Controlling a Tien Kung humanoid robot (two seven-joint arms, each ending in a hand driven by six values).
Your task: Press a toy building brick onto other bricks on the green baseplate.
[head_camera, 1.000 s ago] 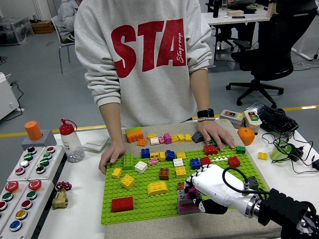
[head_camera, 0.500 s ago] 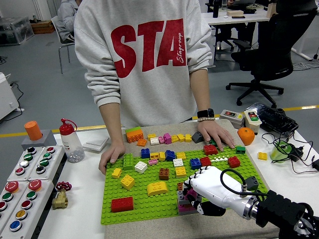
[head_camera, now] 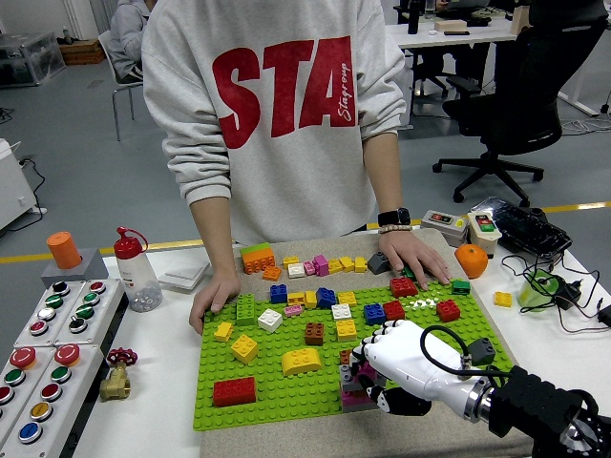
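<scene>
Behind the green baseplate (head_camera: 286, 386), a "STA" sweatshirt (head_camera: 272, 95); robot hand (head_camera: 374, 367) curled on stacked bricks (head_camera: 355, 384).

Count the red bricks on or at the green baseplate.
4 visible: a large red brick near the front left corner, and three small ones toward the far right. The right hand may hide others.

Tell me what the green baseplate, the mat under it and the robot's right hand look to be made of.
Green baseplate: likely rigid moulded plastic, regular studs, slight sheen. Mat: looks like woven beige cloth, matte and grainy. Right hand: glossy white shells, probably hard plastic, with black joints; it rests on a small brick stack.
</scene>
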